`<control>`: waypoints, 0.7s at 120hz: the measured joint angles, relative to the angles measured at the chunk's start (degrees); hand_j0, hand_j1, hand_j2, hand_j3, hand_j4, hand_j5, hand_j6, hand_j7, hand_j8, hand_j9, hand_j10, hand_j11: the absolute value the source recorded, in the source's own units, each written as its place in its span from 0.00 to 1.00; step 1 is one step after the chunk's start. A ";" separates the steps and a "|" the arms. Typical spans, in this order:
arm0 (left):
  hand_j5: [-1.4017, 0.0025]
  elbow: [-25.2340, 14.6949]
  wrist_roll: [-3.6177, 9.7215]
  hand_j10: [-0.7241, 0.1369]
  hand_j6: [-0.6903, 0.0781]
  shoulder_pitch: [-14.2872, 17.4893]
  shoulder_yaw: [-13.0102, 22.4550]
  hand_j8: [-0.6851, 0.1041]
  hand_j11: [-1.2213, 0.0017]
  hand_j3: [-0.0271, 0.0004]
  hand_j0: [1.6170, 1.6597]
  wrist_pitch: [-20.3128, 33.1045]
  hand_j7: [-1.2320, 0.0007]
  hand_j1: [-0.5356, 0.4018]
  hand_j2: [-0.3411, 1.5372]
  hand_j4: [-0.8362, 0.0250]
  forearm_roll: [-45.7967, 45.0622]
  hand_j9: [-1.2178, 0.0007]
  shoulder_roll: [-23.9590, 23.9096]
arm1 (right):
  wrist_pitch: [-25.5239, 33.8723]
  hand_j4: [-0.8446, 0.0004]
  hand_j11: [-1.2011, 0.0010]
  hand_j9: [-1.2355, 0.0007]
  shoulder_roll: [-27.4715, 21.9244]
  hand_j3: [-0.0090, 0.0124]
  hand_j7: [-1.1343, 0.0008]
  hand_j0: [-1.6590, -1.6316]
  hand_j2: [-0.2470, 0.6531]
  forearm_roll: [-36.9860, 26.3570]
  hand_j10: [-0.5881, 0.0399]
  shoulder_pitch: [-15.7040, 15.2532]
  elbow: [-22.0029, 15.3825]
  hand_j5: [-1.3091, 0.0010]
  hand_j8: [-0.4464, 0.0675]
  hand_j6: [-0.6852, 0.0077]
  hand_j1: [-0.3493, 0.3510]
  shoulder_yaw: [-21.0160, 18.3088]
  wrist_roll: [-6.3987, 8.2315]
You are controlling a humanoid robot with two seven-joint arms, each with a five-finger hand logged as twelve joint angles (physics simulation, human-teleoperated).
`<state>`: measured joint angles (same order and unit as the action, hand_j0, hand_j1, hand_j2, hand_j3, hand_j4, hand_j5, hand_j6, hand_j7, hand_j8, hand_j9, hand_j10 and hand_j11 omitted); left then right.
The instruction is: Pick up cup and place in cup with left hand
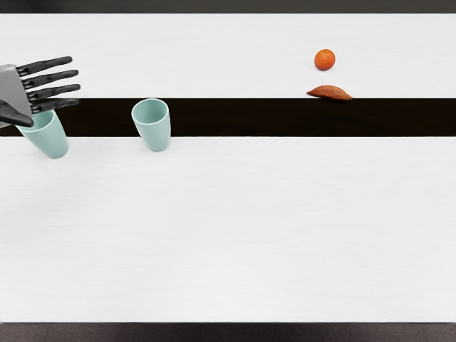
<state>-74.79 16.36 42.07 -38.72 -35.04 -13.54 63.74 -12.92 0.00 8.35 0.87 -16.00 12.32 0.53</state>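
We see the pale green cup (51,139) standing on the bench (228,228), partly hidden by our left hand (21,91). Our fingers (57,76) are spread apart and hold nothing. We can't tell if our hand touches the cup. The second cup (154,132) stands near, apart from the first, so neither cup is inside the other. We think we are just at the start: we must grab the first cup, lift it, and put it in the second. Well apart lie an orange (325,60) and a sweet potato (330,92).
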 joint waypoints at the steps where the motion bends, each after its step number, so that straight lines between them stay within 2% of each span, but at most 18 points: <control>1: 1.00 0.03 0.00 0.84 0.90 -0.04 0.00 0.87 1.00 0.99 0.96 0.00 1.00 0.94 0.18 0.97 0.00 1.00 -0.01 | 0.00 1.00 1.00 1.00 0.00 0.42 1.00 0.04 0.27 0.00 0.94 -0.01 0.00 1.00 0.87 0.99 0.00 0.01 0.00; 12: 1.00 0.41 0.15 0.84 0.90 0.48 0.08 0.87 1.00 0.99 0.96 0.00 1.00 0.94 0.18 0.98 0.29 1.00 -0.74 | 0.00 1.00 1.00 1.00 0.00 0.42 1.00 0.04 0.27 0.00 0.94 -0.12 0.00 1.00 0.87 0.99 0.00 -0.02 0.00; 16: 1.00 0.77 1.08 0.84 0.90 1.11 0.27 0.87 1.00 0.99 0.96 0.00 1.00 0.94 0.18 0.98 0.42 1.00 -0.90 | 0.00 1.00 1.00 1.00 0.00 0.42 1.00 0.04 0.27 0.00 0.94 -0.04 0.00 1.00 0.87 0.99 0.00 -0.03 0.00; 20: 1.00 1.04 3.56 0.84 0.90 2.00 0.41 0.87 1.00 0.99 0.96 0.00 1.00 0.94 0.18 0.98 0.52 1.00 -2.00 | 0.00 1.00 1.00 1.00 0.00 0.42 1.00 0.04 0.27 0.00 0.94 -0.02 0.00 1.00 0.87 0.99 0.00 -0.03 0.00; 26: 1.00 1.31 8.81 0.84 0.90 4.87 0.56 0.87 1.00 0.99 0.96 -0.02 1.00 0.94 0.18 0.98 1.37 1.00 -3.83 | 0.00 1.00 1.00 1.00 0.00 0.42 1.00 0.04 0.27 0.00 0.94 -0.04 0.00 1.00 0.87 0.99 0.00 -0.06 0.00; 30: 1.00 1.40 11.50 0.84 0.90 7.30 0.59 0.87 1.00 0.99 0.96 0.00 1.00 0.94 0.18 0.97 3.43 1.00 -5.30 | 0.00 1.00 1.00 1.00 0.00 0.42 1.00 0.04 0.27 0.00 0.94 -0.05 0.00 1.00 0.87 0.99 0.00 -0.07 0.00; 36: 1.00 1.48 14.22 0.84 0.90 11.12 0.65 0.87 1.00 0.99 0.96 -0.01 1.00 0.94 0.18 0.97 8.28 1.00 -6.58 | 0.00 1.00 1.00 1.00 0.00 0.42 1.00 0.04 0.27 0.00 0.94 -0.06 0.00 1.00 0.87 0.99 0.00 -0.08 0.00; 42: 1.00 1.50 15.91 0.84 0.90 15.07 0.72 0.87 1.00 0.99 0.96 -0.01 1.00 0.94 0.18 0.97 14.37 1.00 -7.31 | 0.00 1.00 1.00 1.00 0.00 0.42 1.00 0.04 0.27 0.00 0.94 -0.07 0.00 1.00 0.87 0.99 0.00 -0.09 0.00; 53: 1.00 1.50 17.51 0.84 0.90 19.47 0.83 0.87 1.00 0.99 0.96 0.00 1.00 0.94 0.18 0.97 26.90 1.00 -10.30 | 0.00 1.00 1.00 1.00 0.00 0.42 1.00 0.04 0.27 0.00 0.94 -0.08 0.00 1.00 0.87 0.99 0.00 -0.10 0.00; 64: 1.00 1.55 18.17 0.84 0.90 20.85 0.95 0.87 1.00 0.99 0.96 0.00 1.00 0.94 0.18 0.97 38.55 1.00 -12.13 | 0.00 1.00 1.00 1.00 0.00 0.42 1.00 0.04 0.27 0.00 0.94 -0.08 0.00 1.00 0.87 0.99 0.00 -0.10 0.00; 72: 1.00 1.65 18.40 0.84 0.90 21.08 0.99 0.87 1.00 0.99 0.96 0.01 1.00 0.94 0.18 0.97 45.93 1.00 -16.16 | 0.00 1.00 1.00 1.00 0.00 0.42 1.00 0.04 0.27 0.00 0.94 -0.08 0.00 1.00 0.87 0.99 0.00 -0.08 0.00; 84: 1.00 3.01 18.55 0.84 0.90 21.61 1.07 0.87 1.00 0.99 0.96 2.14 1.00 0.94 0.18 0.97 52.42 1.00 -19.21 | 0.00 1.00 1.00 1.00 0.00 0.42 1.00 0.04 0.27 0.00 0.94 -0.08 0.00 1.00 0.87 0.99 0.00 -0.09 0.00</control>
<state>-71.78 34.91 63.68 -37.66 -32.90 38.88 44.53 -12.92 0.00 8.35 0.79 -16.00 12.23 0.53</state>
